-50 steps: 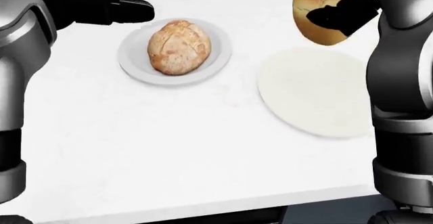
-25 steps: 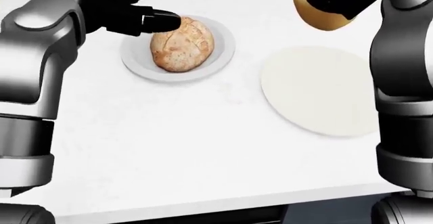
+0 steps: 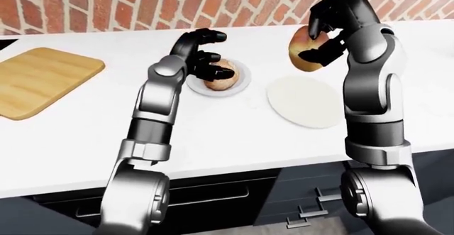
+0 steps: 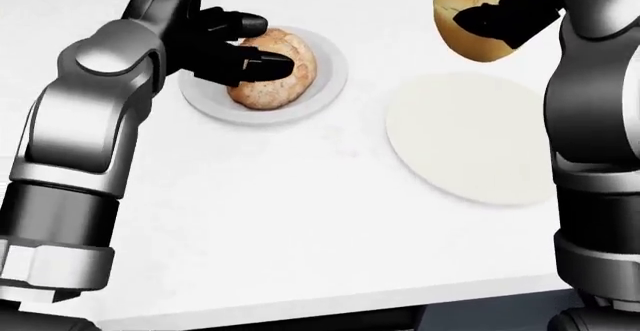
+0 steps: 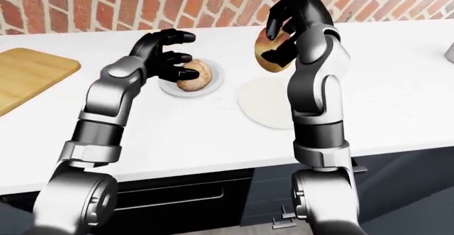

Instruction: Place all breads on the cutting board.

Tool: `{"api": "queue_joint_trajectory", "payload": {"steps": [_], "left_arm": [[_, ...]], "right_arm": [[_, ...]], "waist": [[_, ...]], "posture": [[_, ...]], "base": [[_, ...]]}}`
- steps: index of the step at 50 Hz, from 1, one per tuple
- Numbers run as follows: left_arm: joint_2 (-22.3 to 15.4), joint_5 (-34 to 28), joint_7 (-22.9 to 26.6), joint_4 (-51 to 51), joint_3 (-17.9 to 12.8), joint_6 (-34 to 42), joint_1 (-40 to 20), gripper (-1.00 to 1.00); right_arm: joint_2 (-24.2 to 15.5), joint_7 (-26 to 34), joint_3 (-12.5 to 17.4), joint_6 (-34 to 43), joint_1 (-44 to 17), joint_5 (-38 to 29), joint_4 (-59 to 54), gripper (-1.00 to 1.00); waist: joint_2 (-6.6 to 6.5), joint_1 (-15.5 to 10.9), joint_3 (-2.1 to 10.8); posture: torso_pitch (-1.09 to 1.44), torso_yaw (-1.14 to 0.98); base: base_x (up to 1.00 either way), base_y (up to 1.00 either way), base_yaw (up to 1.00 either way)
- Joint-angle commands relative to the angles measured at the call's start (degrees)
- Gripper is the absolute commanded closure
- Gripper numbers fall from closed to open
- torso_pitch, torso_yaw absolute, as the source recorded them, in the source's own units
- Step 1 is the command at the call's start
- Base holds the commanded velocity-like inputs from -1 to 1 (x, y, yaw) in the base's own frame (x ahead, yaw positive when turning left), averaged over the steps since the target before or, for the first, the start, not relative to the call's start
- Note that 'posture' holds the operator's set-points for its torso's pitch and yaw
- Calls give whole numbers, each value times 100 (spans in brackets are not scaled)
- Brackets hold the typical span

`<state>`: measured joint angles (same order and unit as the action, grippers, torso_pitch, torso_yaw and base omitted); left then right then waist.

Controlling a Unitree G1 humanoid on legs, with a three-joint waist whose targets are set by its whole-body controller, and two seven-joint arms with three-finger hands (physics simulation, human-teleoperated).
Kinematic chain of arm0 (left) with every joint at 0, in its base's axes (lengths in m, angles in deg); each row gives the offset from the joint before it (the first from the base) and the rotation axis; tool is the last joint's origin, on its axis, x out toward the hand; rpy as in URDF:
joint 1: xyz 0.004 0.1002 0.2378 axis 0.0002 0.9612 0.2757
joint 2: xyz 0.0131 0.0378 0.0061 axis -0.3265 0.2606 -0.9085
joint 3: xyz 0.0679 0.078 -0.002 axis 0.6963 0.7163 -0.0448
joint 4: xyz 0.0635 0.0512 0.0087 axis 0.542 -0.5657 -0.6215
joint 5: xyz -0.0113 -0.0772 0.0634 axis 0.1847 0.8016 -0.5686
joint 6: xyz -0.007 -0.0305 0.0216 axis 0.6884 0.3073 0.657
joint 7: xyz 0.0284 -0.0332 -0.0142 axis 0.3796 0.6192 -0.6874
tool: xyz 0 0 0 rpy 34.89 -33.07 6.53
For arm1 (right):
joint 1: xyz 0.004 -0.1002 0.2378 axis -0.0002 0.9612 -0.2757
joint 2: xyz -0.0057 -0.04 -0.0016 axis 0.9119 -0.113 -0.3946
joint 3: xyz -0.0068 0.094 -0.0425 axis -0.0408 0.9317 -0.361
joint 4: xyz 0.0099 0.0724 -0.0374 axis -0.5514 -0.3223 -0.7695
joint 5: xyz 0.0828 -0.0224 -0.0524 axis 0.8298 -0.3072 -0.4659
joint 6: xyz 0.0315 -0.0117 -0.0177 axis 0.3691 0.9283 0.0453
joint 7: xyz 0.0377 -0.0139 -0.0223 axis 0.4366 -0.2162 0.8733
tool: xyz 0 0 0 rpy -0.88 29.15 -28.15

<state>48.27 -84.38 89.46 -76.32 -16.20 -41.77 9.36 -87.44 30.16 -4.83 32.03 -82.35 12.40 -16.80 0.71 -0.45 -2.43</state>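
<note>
Progress looks nil so far: cutting board [image 3: 44, 79] bare, right hand [image 4: 505, 12] clenched around one bread [image 4: 468, 17], left hand [image 4: 225, 46] spread open over the plated loaf [image 4: 275, 72].

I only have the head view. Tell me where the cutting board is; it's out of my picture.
Observer: The cutting board lies at the far left of the left-eye view, on the same counter, well left of the plate.
Operator: Report what's on it.
Observer: No bread on the part that shows; the view's left edge cuts off its end.
Operator: Check the right hand's grip. My view crops it.
Observer: The right hand curls over the top of its bread, which it holds clear above the counter.
</note>
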Motion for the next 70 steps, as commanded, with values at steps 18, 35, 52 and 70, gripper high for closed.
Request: {"api": "queue_joint_trajectory", "payload": {"steps": [18, 35, 52, 70], "left_arm": [[-76, -81, -71, -175, -169, -348, -511, -43], [-98, -184, -186, -767, -110, -848, -476, -70], [3, -390, -318, -1592, -66, -1425, -624, -50], [147, -647, -300, -1999, 29, -1676, -737, -42]], "right_arm": [[-59, -128, 39, -171, -84, -57, 284, 100], [-8, -161, 44, -236, -47, -74, 252, 100], [21, -181, 62, -241, 161, -55, 471, 100], [-13, -150, 78, -211, 132, -41, 549, 100]], "waist": [[23, -2, 202], [17, -3, 219], [28, -4, 235], [40, -5, 239]], "posture": [[0, 0], [0, 0], [0, 0], [0, 0]], "base": [[0, 0, 0], [0, 0, 0], [0, 0, 0], [0, 0, 0]]}}
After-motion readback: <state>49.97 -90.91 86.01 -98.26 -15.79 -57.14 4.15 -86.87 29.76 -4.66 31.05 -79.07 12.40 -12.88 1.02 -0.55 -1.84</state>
